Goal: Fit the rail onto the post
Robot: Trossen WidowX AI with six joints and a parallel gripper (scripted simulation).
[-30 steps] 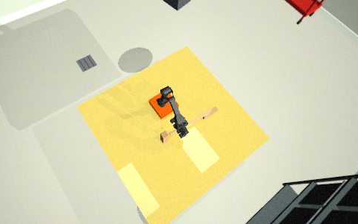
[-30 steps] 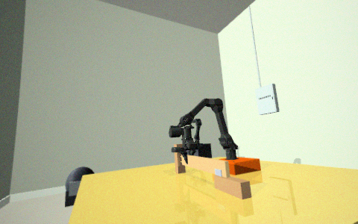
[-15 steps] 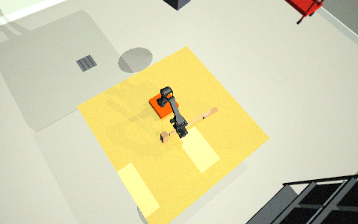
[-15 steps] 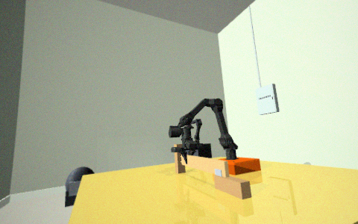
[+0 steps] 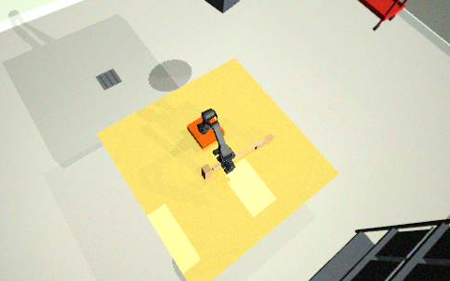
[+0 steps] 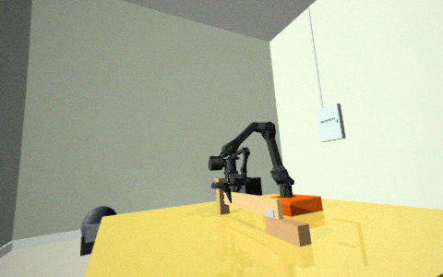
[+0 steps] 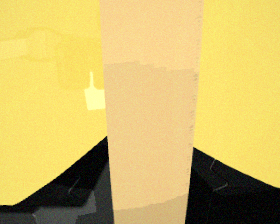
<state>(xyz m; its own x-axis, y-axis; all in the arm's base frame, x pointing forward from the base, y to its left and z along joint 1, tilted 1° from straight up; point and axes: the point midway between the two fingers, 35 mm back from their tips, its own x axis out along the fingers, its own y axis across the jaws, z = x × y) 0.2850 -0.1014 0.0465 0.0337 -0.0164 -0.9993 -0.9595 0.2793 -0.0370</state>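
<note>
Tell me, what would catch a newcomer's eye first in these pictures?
Probably the dark robot arm rising from a bright orange base in the middle of a yellow table. Its gripper is clamped on a long pale wooden rail, close to the short post at one end. In the wrist view, the rail fills the middle of the picture between the dark fingers.
</note>
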